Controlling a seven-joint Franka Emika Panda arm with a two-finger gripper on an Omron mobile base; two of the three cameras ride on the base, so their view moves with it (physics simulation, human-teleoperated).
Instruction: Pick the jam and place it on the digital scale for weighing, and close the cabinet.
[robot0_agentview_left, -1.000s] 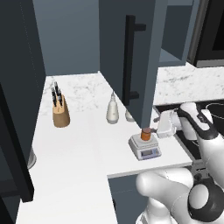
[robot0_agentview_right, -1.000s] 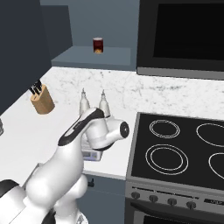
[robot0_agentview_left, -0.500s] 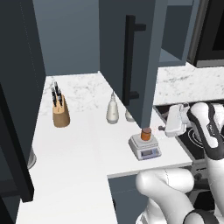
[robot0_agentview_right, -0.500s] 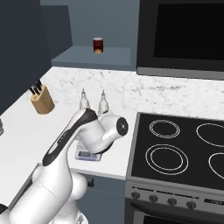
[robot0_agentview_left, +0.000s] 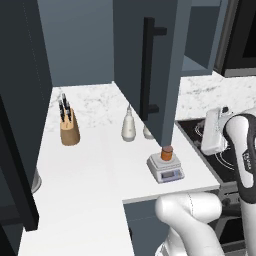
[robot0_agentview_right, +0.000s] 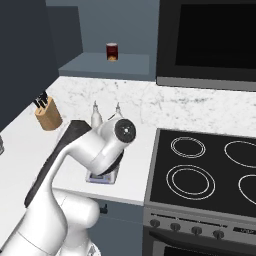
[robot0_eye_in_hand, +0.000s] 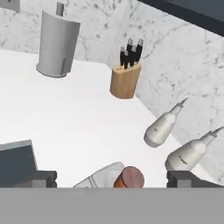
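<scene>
— On the scale's platform, is that where the jam sits?

— Yes. From my left base camera I see the jam (robot0_agentview_left: 167, 153) upright on the digital scale (robot0_agentview_left: 165, 168), near the front right corner of the white counter (robot0_agentview_left: 85, 170). The hand camera shows its brown lid (robot0_eye_in_hand: 131, 176) low in the frame with a pale corner of the scale under it.

— And the gripper?

— My gripper (robot0_eye_in_hand: 111, 178) has let go; the two dark fingertips (robot0_eye_in_hand: 40, 178) stand wide apart on either side of the jar, touching nothing. From the left base camera the hand (robot0_agentview_left: 215, 131) is raised over the stove's edge, apart from the scale.

— The cabinet?

— The cabinet (robot0_agentview_left: 147, 65) door stands open, swung out over the counter, its long black bar handle (robot0_agentview_left: 148, 67) facing me. Its lower edge hangs just behind the scale.

— What else is around?

— Two white teardrop bottles (robot0_agentview_left: 128, 127) stand behind the scale, side by side near the marble wall. A wooden knife block (robot0_agentview_left: 69, 128) is further left, well apart. In the hand view a grey paper-towel holder (robot0_eye_in_hand: 57, 43) stands past the block. From the right base camera I see a dark can (robot0_agentview_right: 112, 51) on the open shelf and the black stove (robot0_agentview_right: 210, 175) beside the counter.
</scene>
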